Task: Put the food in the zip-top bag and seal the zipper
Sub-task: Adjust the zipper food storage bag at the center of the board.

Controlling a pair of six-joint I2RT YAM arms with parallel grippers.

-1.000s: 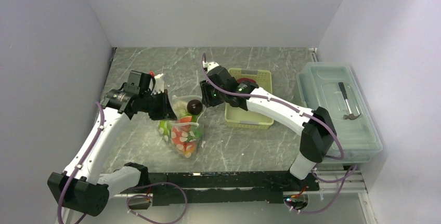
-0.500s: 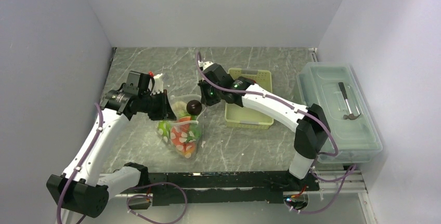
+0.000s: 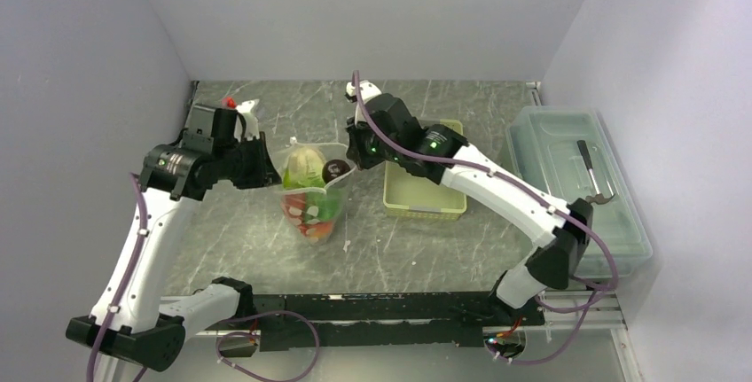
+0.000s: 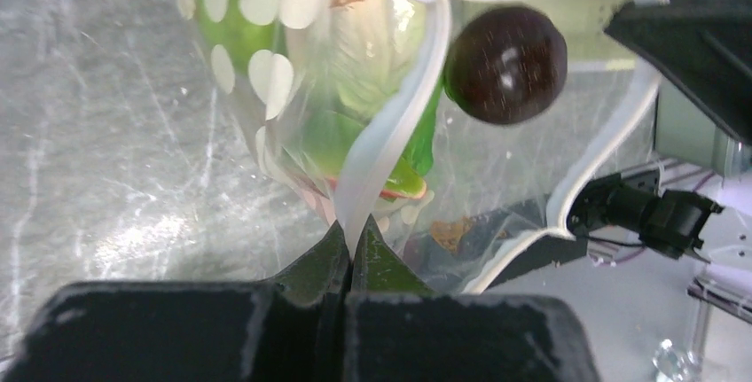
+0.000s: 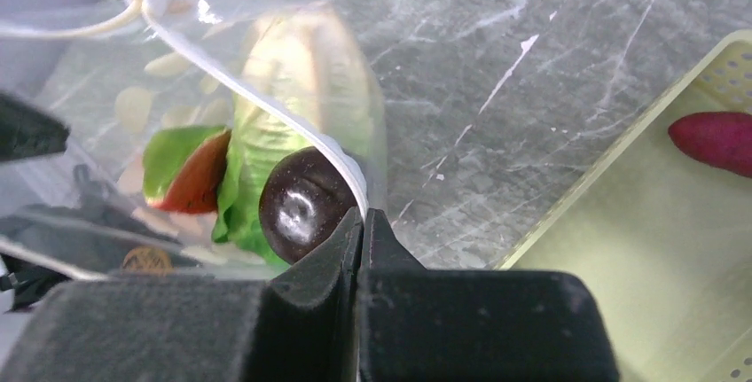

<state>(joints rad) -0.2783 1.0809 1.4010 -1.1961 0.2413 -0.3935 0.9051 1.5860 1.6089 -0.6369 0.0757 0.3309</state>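
The clear dotted zip-top bag [image 3: 312, 196] hangs off the table between my two grippers, mouth up and open. My left gripper [image 3: 270, 171] is shut on the white zipper strip [image 4: 390, 134] at the left end; its jaws pinch it in the left wrist view [image 4: 352, 245]. My right gripper [image 3: 353, 164] is shut on the strip at the right end [image 5: 362, 215]. A dark brown ball [image 3: 335, 167] sits in the mouth next to the right jaws [image 5: 301, 205]. Lettuce [image 5: 293, 89], a red strip [image 5: 199, 174] and a green round fruit [image 4: 232, 19] lie inside.
The yellow-green basket [image 3: 417, 200] stands just right of the bag, under the right arm, with a purple-red piece [image 5: 714, 138] in it. A clear lidded box [image 3: 576, 191] holding a small tool stands at the right wall.
Both grippers have risen and moved back with the bag's mouth. The bag has come up off the table and now hangs upright with the food filling it up to the mouth.
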